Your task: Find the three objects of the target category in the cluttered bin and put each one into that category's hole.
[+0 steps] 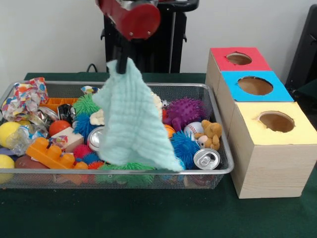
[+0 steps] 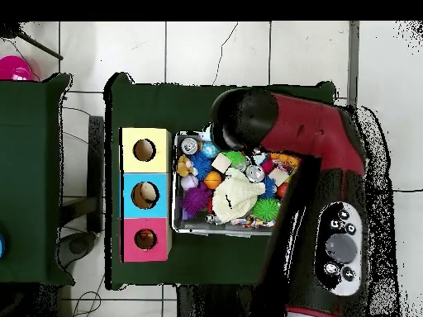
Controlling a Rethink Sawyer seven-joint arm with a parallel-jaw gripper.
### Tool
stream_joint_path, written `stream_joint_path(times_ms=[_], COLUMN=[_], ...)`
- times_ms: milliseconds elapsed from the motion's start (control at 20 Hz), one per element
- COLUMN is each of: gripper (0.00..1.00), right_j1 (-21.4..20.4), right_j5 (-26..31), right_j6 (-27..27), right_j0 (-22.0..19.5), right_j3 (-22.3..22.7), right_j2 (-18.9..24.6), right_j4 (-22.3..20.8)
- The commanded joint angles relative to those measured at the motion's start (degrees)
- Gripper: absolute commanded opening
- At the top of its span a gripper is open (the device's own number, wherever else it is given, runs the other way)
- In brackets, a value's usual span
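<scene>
The gripper (image 1: 122, 65) hangs above the wire bin (image 1: 218, 148) with its jaws clamped on the top corner of a pale green cloth (image 1: 132, 121), which drapes over the toy clutter, left of the three-holed box (image 1: 267, 163).

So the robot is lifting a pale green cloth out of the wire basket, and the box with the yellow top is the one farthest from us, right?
Not quite. The pale green cloth does hang from the arm above the wire basket, but the front view shows the yellow-topped box nearest us; the red-topped box is farthest.
</scene>
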Motion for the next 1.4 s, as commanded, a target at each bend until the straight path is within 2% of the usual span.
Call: stream_joint_path(times_ms=[50, 250, 400, 700, 950, 1050, 1150, 1200, 1400], gripper=[0.00, 0.00, 0.00, 0.00, 0.00, 0.00, 0.00, 1.00, 1.00], right_j1=[0.6, -0.1, -1.0, -1.4, 0.3, 0.4, 0.8, 0.8, 1.0], right_j5=[14.4, 16.6, 16.6, 4.8, -6.0, -6.6, -4.9, -4.3, -3.7], right_j6=[-22.1, -25.5, -26.8, -24.4, -22.0, -22.4, -22.1, -21.6, -19.5], right_j0=[-5.4, -8.6, -10.2, -10.6, -10.1, -10.8, -11.0, -10.8, -9.4], right_j3=[-7.9, -9.1, -7.3, 3.0, 7.5, 8.4, 8.3, 8.4, 8.0], right_j2=[7.7, 9.4, 9.9, 10.2, 10.8, 11.6, 11.9, 11.7, 10.4], right_j4=[-3.7, -4.6, -5.2, -5.4, -6.4, -5.4, -4.7, -4.8, -6.0])
